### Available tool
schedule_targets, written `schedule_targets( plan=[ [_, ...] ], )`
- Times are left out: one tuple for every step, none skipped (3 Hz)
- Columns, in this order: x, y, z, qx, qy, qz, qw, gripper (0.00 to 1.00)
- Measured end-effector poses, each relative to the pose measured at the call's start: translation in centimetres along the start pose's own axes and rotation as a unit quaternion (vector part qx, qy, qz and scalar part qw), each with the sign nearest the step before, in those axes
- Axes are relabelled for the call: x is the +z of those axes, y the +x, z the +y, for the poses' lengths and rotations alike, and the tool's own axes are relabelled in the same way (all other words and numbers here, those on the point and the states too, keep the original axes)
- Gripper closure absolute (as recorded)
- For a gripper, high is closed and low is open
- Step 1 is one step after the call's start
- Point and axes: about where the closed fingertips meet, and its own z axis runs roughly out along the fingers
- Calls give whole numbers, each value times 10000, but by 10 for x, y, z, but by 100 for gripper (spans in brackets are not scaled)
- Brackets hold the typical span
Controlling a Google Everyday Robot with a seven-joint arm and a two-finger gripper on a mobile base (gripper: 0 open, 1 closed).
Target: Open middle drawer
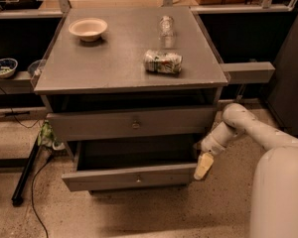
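The middle drawer [109, 178] is pulled out at the cabinet's lower front, and its dark inside shows. The tool [203, 166] hangs just beside its right front corner; I cannot tell if it is released or clenched. Farther back, the surface [114, 66] carries a can [162, 62], a bottle [166, 26] and a bowl [88, 29].

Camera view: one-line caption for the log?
Gripper beside the right front corner of the pulled-out middle drawer; bowl, bottle and can sit on the grey cabinet.
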Motion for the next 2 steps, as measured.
schedule_targets(
  plan=[
    [0, 0, 0, 0, 0, 0, 10000, 0],
    [16, -17, 14, -5, 47, 155, 9999, 0]
  ],
)
